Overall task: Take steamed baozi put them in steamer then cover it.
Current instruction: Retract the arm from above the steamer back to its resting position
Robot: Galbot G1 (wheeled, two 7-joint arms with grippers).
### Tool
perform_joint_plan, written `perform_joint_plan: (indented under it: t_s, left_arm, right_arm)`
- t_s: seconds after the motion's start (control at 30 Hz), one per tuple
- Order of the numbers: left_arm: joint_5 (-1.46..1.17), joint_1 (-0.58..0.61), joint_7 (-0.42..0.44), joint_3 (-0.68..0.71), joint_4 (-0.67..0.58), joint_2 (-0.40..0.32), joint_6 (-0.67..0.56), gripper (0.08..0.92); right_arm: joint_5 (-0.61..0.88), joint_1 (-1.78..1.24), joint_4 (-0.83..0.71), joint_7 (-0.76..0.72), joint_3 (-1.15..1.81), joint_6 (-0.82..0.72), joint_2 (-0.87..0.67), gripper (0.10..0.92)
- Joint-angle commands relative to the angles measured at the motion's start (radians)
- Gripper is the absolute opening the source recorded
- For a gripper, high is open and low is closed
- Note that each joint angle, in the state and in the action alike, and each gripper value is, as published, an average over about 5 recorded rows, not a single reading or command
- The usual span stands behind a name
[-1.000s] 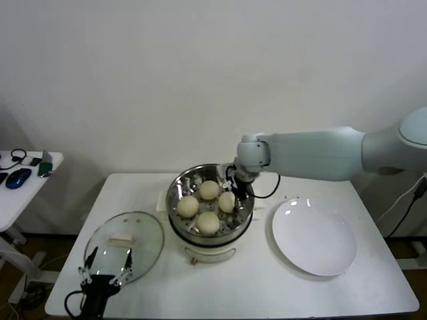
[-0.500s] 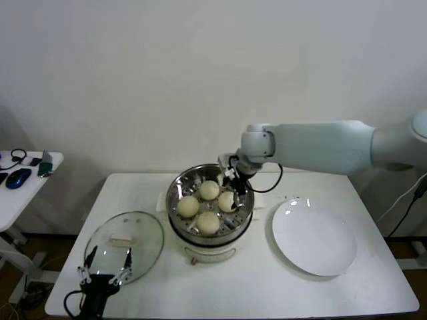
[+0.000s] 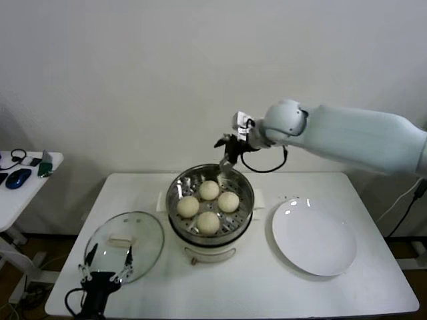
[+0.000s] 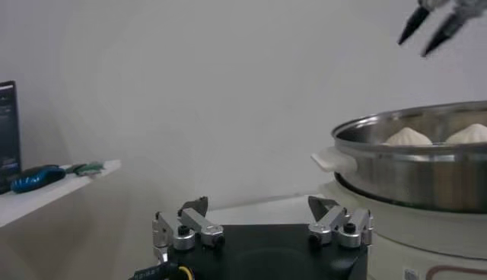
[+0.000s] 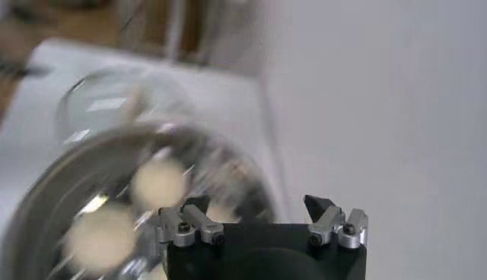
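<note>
On my far left I see a side shelf (image 3: 27, 175) with a blue mouse (image 3: 18, 178) and a few small items I cannot identify; the left wrist view catches only its edge. Near the table's (image 3: 253, 287) left front corner, my left gripper (image 3: 107, 270) hangs well above the table with its jaws spread and nothing between them, just at the near edge of the lid (image 3: 125, 245), which lies flat on the table with its cream handle up. The arm behind it is cut off by the bottom of the head view. The left wrist view never shows the lid, but it gives me the steamer (image 4: 415, 163) from the side, with two bun tops (image 4: 409, 137) peeking over the steel rim.

At the table's middle, the head view shows the steamer (image 3: 180, 190) on its white base holding all four buns (image 3: 209, 189), uncovered. The base front shows below the basket.

Above the steamer's far rim, my right gripper (image 3: 229, 155) hangs in the air, jaws released and empty. Its wrist view is smeared: I can make out pale buns (image 5: 156, 182) in the basket and the lid (image 5: 114, 103) beyond, little else.

To the right lies a bare white plate (image 3: 313, 237), seen only from the head.
</note>
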Motion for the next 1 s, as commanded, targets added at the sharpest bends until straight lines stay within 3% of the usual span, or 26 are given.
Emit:
perform_joint_plan:
  t_s: [0.03,0.3,0.53,0.73,1.0]
  left_arm:
    - [-0.025,-0.014,-0.034,0.008,0.001,0.002,-0.004,0.823]
    - [0.012,-0.051,-0.052,0.022,0.015,-0.001,0.059,0.823]
    - [0.037,-0.075,-0.047,0.019,0.020,0.011,0.074,0.823]
    - [0.054,-0.101,-0.045,0.014,0.035,0.025,0.049,0.823]
    - [0.117,-0.090,-0.040,0.005,0.056,0.057,-0.020,0.823]
  right_arm:
    - [-0.039,-0.494,0.120,0.464,0.632,0.069,-0.268,0.823]
    - [-0.222,-1.286,0.244,0.410,1.305,0.152,-0.437,0.823]
    - [-0.379,-1.934,0.304,0.267,1.907,0.305,-0.313,0.823]
    - [-0.416,-2.212,0.330,0.201,2.079,0.487,-0.132,0.823]
    - [-0.477,-2.336,0.258,0.153,2.060,0.731,0.055,0.823]
